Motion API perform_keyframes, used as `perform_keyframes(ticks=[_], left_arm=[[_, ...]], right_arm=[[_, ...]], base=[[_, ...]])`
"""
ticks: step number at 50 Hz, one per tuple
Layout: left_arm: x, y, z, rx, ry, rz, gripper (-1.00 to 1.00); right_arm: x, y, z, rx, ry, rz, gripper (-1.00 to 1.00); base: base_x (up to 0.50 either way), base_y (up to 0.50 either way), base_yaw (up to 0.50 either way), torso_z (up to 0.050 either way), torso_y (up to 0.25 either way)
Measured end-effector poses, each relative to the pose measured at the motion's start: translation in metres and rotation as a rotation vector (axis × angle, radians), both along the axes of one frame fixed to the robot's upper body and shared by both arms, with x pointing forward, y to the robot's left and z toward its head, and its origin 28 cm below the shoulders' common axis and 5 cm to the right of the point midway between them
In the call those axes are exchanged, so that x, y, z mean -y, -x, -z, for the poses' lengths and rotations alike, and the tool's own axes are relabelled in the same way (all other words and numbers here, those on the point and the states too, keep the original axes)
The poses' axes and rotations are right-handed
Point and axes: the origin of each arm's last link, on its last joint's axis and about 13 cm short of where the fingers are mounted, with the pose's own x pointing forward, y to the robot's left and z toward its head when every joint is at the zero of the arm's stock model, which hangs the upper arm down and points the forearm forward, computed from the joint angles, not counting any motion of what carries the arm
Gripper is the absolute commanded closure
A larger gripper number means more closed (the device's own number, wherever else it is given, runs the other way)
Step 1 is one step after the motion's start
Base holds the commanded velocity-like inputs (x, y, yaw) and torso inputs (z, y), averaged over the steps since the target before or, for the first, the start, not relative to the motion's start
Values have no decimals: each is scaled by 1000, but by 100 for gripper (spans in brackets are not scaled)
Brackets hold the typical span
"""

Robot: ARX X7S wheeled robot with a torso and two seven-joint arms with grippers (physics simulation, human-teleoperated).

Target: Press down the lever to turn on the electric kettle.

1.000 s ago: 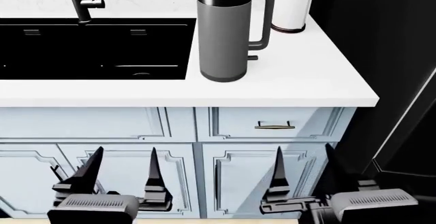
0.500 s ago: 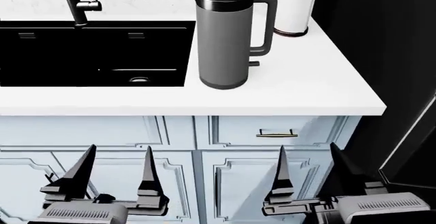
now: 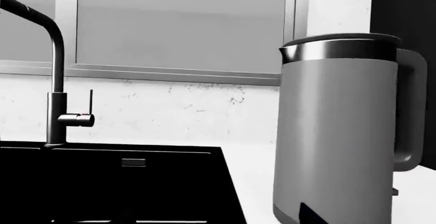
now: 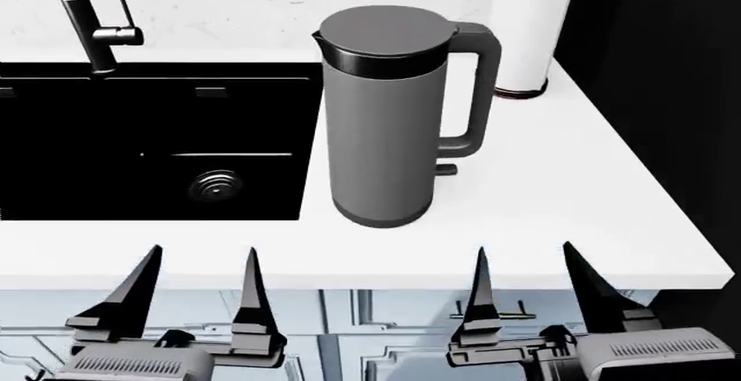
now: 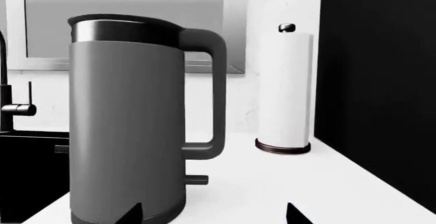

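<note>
The electric kettle [image 4: 383,112] is tall and matte grey with a black rim band and a dark loop handle on its right. It stands on the white counter [image 4: 556,207] beside the sink. The lever [image 4: 447,170] is a small dark tab low on the body under the handle; it also shows in the right wrist view [image 5: 195,179]. The kettle fills the right of the left wrist view [image 3: 337,137] and the left of the right wrist view [image 5: 126,122]. My left gripper [image 4: 194,290] and right gripper [image 4: 535,285] are open and empty, held in front of the counter edge, short of the kettle.
A black sink [image 4: 151,138] with a drain lies left of the kettle, with a thin black tap [image 4: 87,16] behind it. A white paper roll on a stand [image 4: 527,25] is behind right. A dark wall [image 4: 660,68] bounds the counter on the right.
The view has moved closer and higher: the kettle and counter now sit lower and larger in the head view. Both grippers' fingertips now reach up to the counter's front edge.
</note>
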Motion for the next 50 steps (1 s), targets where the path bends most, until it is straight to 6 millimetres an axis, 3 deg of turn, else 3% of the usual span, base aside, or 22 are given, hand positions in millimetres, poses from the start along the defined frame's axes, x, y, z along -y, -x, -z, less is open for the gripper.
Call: perform_keyframes(ticks=[10, 36, 50], left_arm=[[0, 1, 0, 2, 1, 1, -100], [1, 6, -4, 7, 6, 2, -100], [-1, 5, -4, 9, 10, 0, -100]], right_arm=[[0, 1, 0, 3, 2, -1, -100], [-1, 0, -2, -12, -54, -30, -100], [6, -10, -4, -58, -60, -4, -100]], base=[[499, 0, 0, 0, 0], [0, 0, 0, 0, 1], [0, 0, 0, 0, 0]])
